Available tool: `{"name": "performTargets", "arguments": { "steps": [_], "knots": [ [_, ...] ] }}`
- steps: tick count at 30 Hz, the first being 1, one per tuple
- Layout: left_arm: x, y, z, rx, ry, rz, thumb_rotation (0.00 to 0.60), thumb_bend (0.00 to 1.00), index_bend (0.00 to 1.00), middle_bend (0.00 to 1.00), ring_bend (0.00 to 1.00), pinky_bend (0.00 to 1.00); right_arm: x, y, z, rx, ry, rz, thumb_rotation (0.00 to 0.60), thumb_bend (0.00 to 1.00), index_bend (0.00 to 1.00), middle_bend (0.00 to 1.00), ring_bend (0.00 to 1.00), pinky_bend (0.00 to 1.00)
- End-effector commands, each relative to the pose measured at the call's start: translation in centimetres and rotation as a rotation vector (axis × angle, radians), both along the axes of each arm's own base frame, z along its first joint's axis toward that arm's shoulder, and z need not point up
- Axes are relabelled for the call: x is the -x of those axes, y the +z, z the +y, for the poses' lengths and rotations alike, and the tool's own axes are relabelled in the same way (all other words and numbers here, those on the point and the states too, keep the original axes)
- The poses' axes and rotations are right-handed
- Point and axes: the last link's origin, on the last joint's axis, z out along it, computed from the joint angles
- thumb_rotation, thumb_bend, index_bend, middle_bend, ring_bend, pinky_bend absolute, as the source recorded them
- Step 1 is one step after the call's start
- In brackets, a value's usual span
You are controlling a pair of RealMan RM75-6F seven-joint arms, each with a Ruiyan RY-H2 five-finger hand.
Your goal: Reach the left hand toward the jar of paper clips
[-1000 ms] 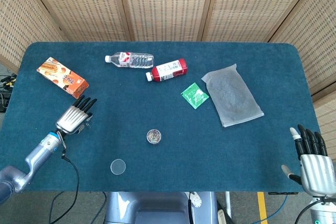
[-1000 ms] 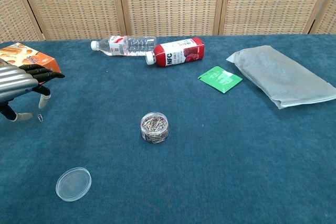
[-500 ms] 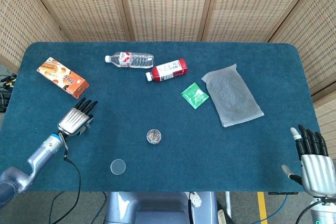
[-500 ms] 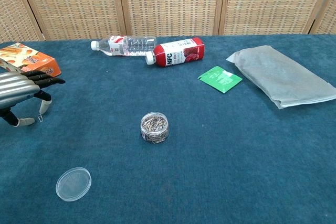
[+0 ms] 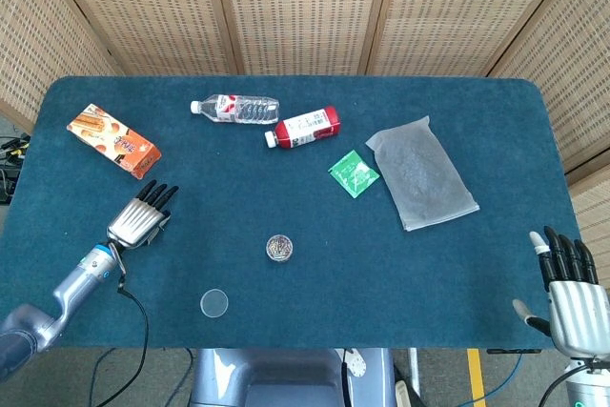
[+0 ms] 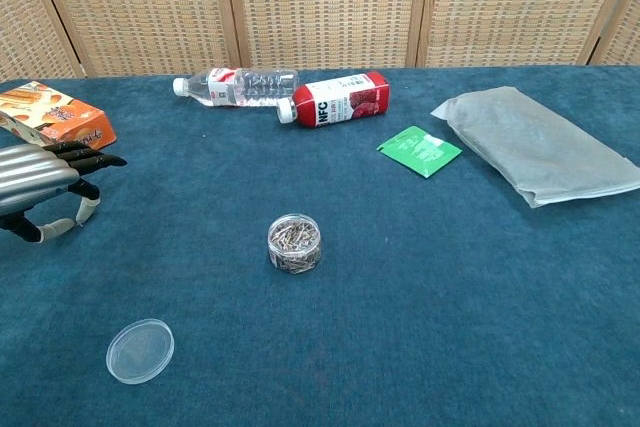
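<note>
The jar of paper clips (image 5: 278, 248) (image 6: 294, 243) stands open and upright near the table's middle front, full of metal clips. Its clear lid (image 5: 214, 303) (image 6: 140, 350) lies flat on the cloth to the jar's front left. My left hand (image 5: 141, 217) (image 6: 45, 188) hovers low over the cloth well left of the jar, thumb and index finger pinched together on a small paper clip, the other fingers stretched out. My right hand (image 5: 570, 292) is at the table's front right corner, fingers extended upward, empty; the chest view does not show it.
An orange snack box (image 5: 113, 139) lies at the far left. A clear water bottle (image 5: 234, 108) and a red bottle (image 5: 303, 127) lie on their sides at the back. A green sachet (image 5: 354, 174) and a grey pouch (image 5: 420, 172) lie to the right.
My left hand has drawn slightly toward the front edge and sunk a little. A loose paper clip seen beside it earlier is now pinched between its thumb and index finger. The right hand barely moved.
</note>
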Motion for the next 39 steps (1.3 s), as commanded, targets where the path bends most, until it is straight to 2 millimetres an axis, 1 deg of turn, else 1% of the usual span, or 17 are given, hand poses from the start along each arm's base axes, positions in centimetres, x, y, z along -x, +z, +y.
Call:
{"name": "performTargets", "arguments": {
  "steps": [1,4,8,17,20,22,24,25,30,35,37,39],
  "knots": [
    [0.0,0.1,0.0,-0.001,-0.001,-0.006,0.600,0.50,0.64,0.00,0.00,0.00,0.0,0.0,0.0,0.000,0.001,-0.001,0.600,0.00,0.00,0.00,0.00,0.00],
    [-0.1,0.2,0.0,-0.003,-0.006,-0.007,0.600,0.51,0.68,0.00,0.00,0.00,0.0,0.1,0.1,0.001,0.004,-0.003,0.600,0.00,0.00,0.00,0.00,0.00],
    [-0.2,0.3,-0.1,-0.007,-0.008,-0.011,0.600,0.51,0.70,0.00,0.00,0.00,0.0,0.1,0.1,0.003,0.005,-0.006,0.600,0.00,0.00,0.00,0.00,0.00],
    [-0.8,0.8,0.0,-0.022,-0.018,-0.051,0.600,0.51,0.71,0.00,0.00,0.00,0.0,0.2,0.2,0.003,0.009,-0.010,0.600,0.00,0.00,0.00,0.00,0.00],
    [-1.5,1.2,0.1,-0.031,-0.027,-0.088,0.600,0.51,0.71,0.00,0.00,0.00,-0.1,0.3,0.2,0.003,0.010,-0.011,0.600,0.00,0.00,0.00,0.00,0.00],
    [-2.4,1.5,0.3,-0.039,-0.042,-0.129,0.600,0.51,0.71,0.00,0.00,0.00,-0.1,0.3,0.2,0.004,0.010,-0.013,0.600,0.00,0.00,0.00,0.00,0.00],
    [-3.7,1.9,0.6,-0.045,-0.058,-0.178,0.600,0.51,0.71,0.00,0.00,0.00,-0.1,0.3,0.2,0.003,0.012,-0.014,0.600,0.00,0.00,0.00,0.00,0.00],
    [-5.9,2.1,1.0,-0.052,-0.097,-0.247,0.600,0.52,0.71,0.00,0.00,0.00,-0.1,0.3,0.2,0.001,0.010,-0.014,0.600,0.00,0.00,0.00,0.00,0.00],
    [-10.8,1.8,1.3,-0.025,-0.144,-0.328,0.600,0.52,0.71,0.00,0.00,0.00,-0.1,0.3,0.0,0.002,0.007,-0.017,0.600,0.00,0.00,0.00,0.00,0.00],
    [-15.7,0.2,1.1,0.026,-0.179,-0.372,0.600,0.52,0.71,0.00,0.00,0.00,0.1,0.5,-0.1,0.008,-0.002,-0.025,0.600,0.00,0.00,0.00,0.00,0.00],
    [-17.0,-0.5,1.0,0.042,-0.183,-0.376,0.600,0.52,0.71,0.00,0.00,0.00,0.2,0.6,-0.2,0.011,-0.006,-0.027,0.600,0.00,0.00,0.00,0.00,0.00],
    [-18.4,-1.7,0.7,0.067,-0.181,-0.375,0.600,0.52,0.71,0.00,0.00,0.00,0.3,0.7,-0.2,0.013,-0.011,-0.030,0.600,0.00,0.00,0.00,0.00,0.00]
  ]
}}
